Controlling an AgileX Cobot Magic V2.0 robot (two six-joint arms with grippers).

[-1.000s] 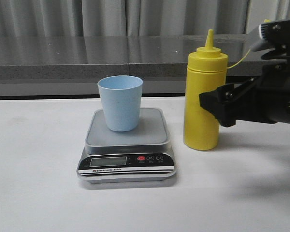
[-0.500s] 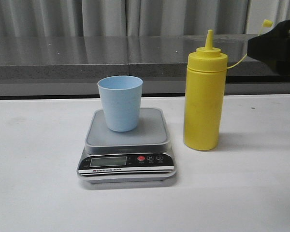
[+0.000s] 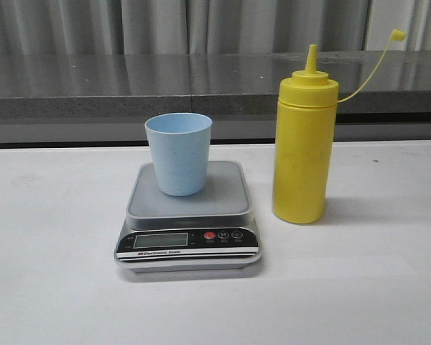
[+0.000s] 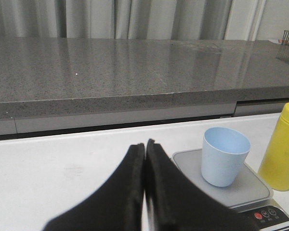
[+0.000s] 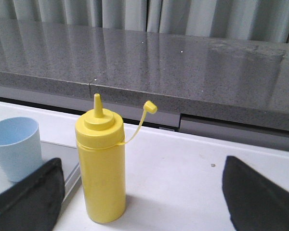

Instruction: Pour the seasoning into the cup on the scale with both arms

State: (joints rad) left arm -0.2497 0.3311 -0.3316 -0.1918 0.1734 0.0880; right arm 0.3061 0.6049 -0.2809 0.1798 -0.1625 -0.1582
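On the white worktop (image 3: pixel 50 287), going left to right, a pale blue cup (image 3: pixel 178 152) is standing upright on the grey platform of a kitchen scale (image 3: pixel 189 219), towards the platform's left half, and just right of the scale a tall yellow bottle (image 3: pixel 302 147) is standing upright, its small cap (image 3: pixel 397 34) hanging open on a thin tether. Neither arm is appearing in the front view. The left gripper (image 4: pixel 145 144), seen from its wrist camera, is hovering short of the scale with its jaws pressed together, holding nothing. The right gripper (image 5: pixel 135 192) is sitting back from the bottle with its jaws spread wide, empty. The task looks to be at its end, the bottle let go. Next, the right arm likely only needs to finish drawing back.
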